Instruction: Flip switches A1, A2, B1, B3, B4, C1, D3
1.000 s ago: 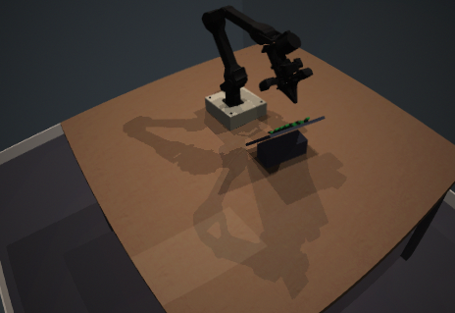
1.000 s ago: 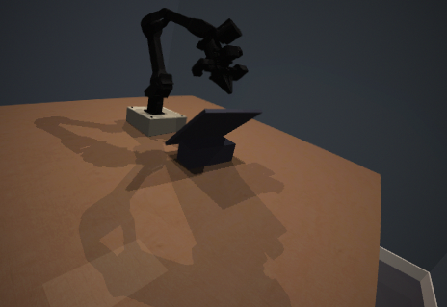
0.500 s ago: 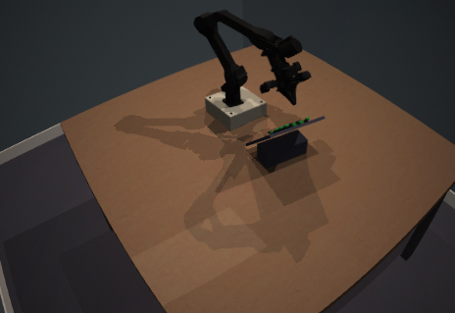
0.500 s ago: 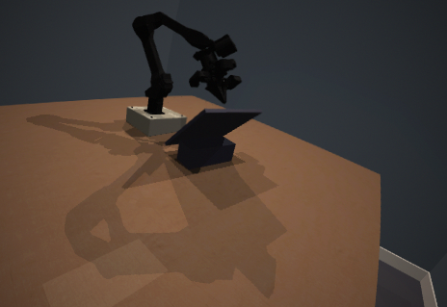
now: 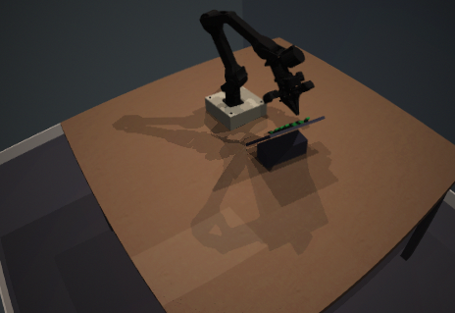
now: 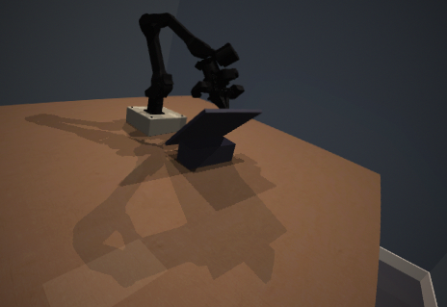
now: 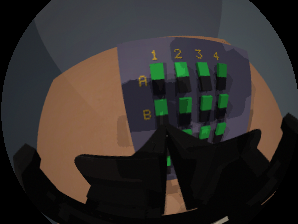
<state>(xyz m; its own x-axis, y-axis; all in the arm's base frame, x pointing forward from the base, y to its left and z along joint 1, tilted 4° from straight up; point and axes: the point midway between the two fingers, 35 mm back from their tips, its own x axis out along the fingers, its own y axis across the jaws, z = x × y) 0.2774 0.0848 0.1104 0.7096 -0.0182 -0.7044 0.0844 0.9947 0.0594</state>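
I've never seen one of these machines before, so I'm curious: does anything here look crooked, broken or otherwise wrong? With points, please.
Nothing looks broken or spilled. The switch panel [image 5: 316, 120] [image 6: 212, 121] [image 7: 134, 100] sits at a slant on a dark block [image 5: 281, 150] [image 6: 212, 154], but it looks like a deliberate mount. Part of the panel is hidden behind the fingers, so I can't vouch for that area.
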